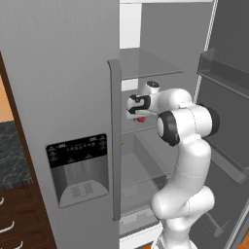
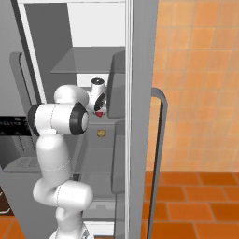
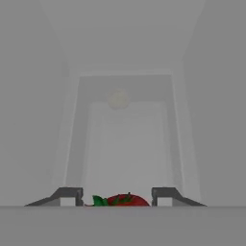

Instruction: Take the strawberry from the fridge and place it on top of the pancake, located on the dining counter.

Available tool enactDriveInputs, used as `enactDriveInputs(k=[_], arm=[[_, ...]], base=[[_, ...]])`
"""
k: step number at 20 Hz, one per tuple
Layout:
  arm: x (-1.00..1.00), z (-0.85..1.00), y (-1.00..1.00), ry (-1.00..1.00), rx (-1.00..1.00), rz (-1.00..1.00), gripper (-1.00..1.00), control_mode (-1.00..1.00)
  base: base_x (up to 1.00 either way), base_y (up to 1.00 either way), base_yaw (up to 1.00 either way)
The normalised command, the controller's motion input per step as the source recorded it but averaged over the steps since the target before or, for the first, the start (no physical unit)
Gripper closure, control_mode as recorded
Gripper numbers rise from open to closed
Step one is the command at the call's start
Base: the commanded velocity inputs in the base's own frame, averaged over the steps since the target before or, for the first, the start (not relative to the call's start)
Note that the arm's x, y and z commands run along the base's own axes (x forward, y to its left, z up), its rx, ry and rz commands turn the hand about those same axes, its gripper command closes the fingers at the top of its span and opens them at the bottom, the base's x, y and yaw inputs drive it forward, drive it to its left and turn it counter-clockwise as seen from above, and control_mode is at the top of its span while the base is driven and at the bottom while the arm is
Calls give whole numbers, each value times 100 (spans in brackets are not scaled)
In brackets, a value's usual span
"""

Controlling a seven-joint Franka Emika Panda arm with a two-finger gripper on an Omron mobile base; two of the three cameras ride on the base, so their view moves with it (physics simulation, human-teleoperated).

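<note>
- While the arm is reaching deep into the open fridge [image 1: 63,97], the gripper [image 1: 140,115] sits over the middle glass shelf with the strawberry [image 3: 120,200] right between its two finger tips [image 3: 67,196].
- The jaws look pulled in close on either side of the berry, but I honestly can't tell if the pads are pressing on it or just flanking it (the hand view cuts off the contact).
- From the left base view the strawberry shows as a small red spot just under the hand; same red spot near the gripper [image 2: 99,111] from the other side.
- Handling guess: it's tiny, light and soft, so it'd bruise or squirt out if squeezed hard. I'd grab across the fat middle of the red body, not the green leafy end.
- Other stuff: a small yellowish item [image 2: 101,133] lies on a lower shelf, well apart from the berry.
- In the way: the upper glass shelf [image 1: 146,63] hangs just above the hand, and the open door with its bins [image 1: 221,68] stands on the right, so backing out looks tight.
</note>
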Motion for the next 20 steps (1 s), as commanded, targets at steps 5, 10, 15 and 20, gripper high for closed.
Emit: enactDriveInputs(k=[5,10,15,20], arm=[[-18,-8,0,-4,0,0,100,-100],[-73,5,0,-28,7,-2,100,-100],[-86,46,0,-15,2,-10,100,-100],[-82,89,0,0,0,-6,100,-100]], base=[[0,0,0],[0,0,0],[0,0,0],[0,0,0]])
